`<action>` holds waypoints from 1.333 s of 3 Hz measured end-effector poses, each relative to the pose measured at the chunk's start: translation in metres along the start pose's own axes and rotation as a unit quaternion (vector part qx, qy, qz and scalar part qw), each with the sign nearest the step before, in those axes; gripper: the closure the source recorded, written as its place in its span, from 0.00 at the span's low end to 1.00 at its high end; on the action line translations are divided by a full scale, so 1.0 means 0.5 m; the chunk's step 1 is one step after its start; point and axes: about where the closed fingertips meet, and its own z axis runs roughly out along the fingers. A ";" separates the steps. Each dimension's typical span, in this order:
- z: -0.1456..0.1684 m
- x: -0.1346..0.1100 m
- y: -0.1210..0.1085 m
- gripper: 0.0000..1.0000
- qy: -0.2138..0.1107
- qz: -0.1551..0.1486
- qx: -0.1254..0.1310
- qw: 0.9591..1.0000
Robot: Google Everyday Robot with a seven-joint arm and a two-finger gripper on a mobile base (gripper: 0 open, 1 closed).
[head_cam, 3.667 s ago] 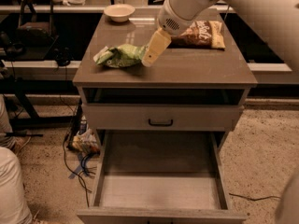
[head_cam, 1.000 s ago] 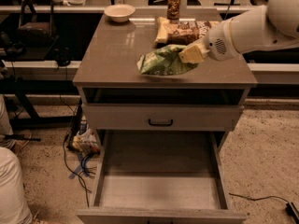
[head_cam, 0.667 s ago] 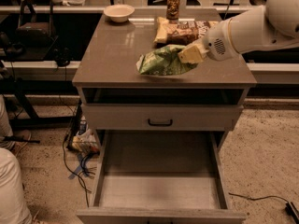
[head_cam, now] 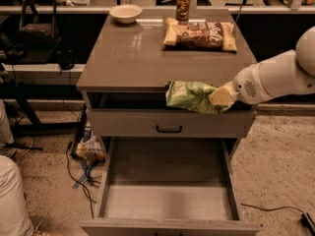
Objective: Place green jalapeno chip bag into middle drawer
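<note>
The green jalapeno chip bag (head_cam: 189,95) hangs crumpled in the air just off the front edge of the counter (head_cam: 128,53), level with the dark gap under the top. It is clear of the surface and above the pulled-out middle drawer (head_cam: 232,183). The tool (head_cam: 217,97) reaches in from the right and is clamped on the bag's right end, so most of the foil juts out to the left, unsupported. The step in hand looks like the carry down into the drawer, with the release not yet made. To do it well, the arm should bring the bag forward and down until it sits over the middle of the pale drawer floor, low between the side walls, and only then let go. A light foil bag dropped from high up may drift or catch on an edge. The closed drawer front (head_cam: 169,122) with its black handle (head_cam: 169,129) lies directly under the bag, so it is the main thing to clear on the descent. The loose left end could brush it or snag in the gap above. Nothing lies in the drawer to block the landing. Well behind on the counter are a flat brown chip bag (head_cam: 199,35), a can (head_cam: 183,4) and a white bowl (head_cam: 126,13), all clear of the path. Cables (head_cam: 83,173) trail on the floor to the left of the cabinet, away from the arm.
</note>
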 end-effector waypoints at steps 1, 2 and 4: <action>0.069 0.131 0.026 1.00 0.066 0.046 -0.027 0.996; 0.069 0.131 0.026 1.00 0.066 0.045 -0.027 0.996; 0.164 0.222 0.035 1.00 0.095 0.088 -0.063 0.990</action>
